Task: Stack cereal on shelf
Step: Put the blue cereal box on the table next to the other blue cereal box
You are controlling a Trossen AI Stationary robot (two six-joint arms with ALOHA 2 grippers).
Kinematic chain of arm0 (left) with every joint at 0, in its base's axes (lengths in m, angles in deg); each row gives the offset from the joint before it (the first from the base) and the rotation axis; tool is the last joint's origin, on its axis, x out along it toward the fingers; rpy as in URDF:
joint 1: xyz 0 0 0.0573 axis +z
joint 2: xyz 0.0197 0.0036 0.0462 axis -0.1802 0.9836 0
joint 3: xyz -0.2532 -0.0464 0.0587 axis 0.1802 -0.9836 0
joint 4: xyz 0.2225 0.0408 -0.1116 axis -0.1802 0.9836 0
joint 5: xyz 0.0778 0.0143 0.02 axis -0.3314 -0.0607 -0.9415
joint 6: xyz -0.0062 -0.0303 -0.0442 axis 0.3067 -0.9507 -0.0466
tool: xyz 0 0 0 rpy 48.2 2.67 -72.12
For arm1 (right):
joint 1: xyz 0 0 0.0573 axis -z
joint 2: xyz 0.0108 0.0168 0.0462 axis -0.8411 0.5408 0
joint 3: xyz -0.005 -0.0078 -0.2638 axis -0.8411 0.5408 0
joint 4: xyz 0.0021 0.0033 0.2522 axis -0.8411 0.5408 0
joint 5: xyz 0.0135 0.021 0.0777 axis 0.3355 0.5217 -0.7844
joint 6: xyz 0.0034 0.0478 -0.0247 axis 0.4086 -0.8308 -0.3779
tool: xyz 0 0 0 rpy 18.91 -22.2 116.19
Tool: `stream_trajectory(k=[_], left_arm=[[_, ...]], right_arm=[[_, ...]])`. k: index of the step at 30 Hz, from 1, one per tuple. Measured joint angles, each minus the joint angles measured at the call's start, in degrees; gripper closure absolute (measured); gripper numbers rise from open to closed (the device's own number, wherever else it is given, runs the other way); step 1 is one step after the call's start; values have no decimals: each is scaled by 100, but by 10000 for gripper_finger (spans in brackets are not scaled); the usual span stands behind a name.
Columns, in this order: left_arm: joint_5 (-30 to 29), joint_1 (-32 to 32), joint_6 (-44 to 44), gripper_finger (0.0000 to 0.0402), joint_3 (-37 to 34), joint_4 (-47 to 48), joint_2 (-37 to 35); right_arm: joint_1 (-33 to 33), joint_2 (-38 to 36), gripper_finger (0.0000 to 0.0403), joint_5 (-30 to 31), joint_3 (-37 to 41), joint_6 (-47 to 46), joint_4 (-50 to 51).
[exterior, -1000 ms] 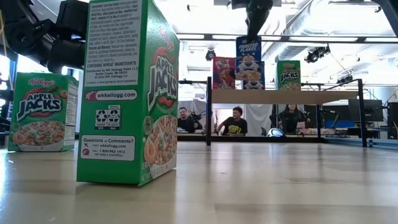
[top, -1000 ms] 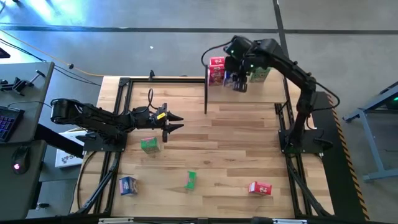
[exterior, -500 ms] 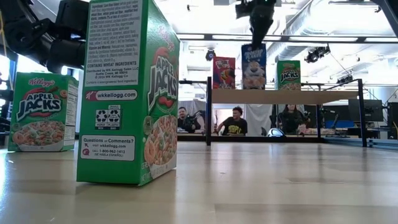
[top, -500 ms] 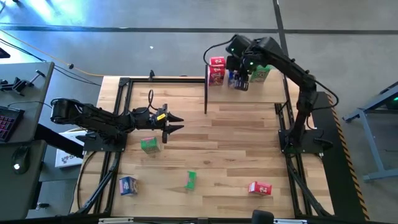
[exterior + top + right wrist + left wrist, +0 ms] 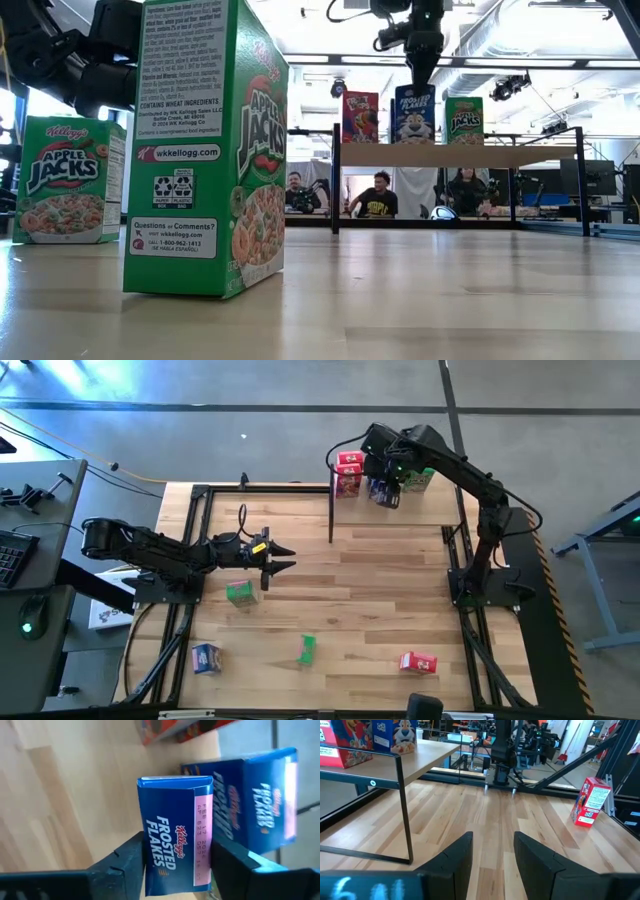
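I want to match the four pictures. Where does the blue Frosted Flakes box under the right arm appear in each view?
High view: blue box on the shelf, below the right pincer.
Low view: on the shelf, between the red box and the green box.
Left wrist view: at the picture's edge, on the shelf.
Right wrist view: centre, between the fingers.
Shared landmark: the shelf.

1. The table (image 5: 380, 590) is light plank wood with a smooth, faintly shiny finish.
2. The shelf (image 5: 450, 155) is a pale wood board on thin black metal posts.
3. The cereal boxes (image 5: 205, 150) are printed cardboard with a slight gloss.
4. The left gripper (image 5: 492, 852) fingers look like matt black plastic.
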Motion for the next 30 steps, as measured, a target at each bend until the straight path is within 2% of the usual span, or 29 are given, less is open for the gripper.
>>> stream_trajectory(k=[6, 10, 17, 25, 30], left_arm=[[0, 0, -1, 269, 0, -4, 0], [0, -2, -1, 269, 0, -4, 0], [0, 0, -1, 269, 0, -4, 0], [-1, -1, 21, 269, 0, -4, 0], [0, 0, 21, 269, 0, 0, 0]], right_arm=[[-2, 2, 192, 366, 4, -20, -28], [-2, 4, 180, 378, 4, -4, -87], [-29, -27, 178, 380, 4, 23, -151], [-120, -408, 178, 425, 4, 36, -429], [-149, -692, 185, 370, 4, -523, -37]])
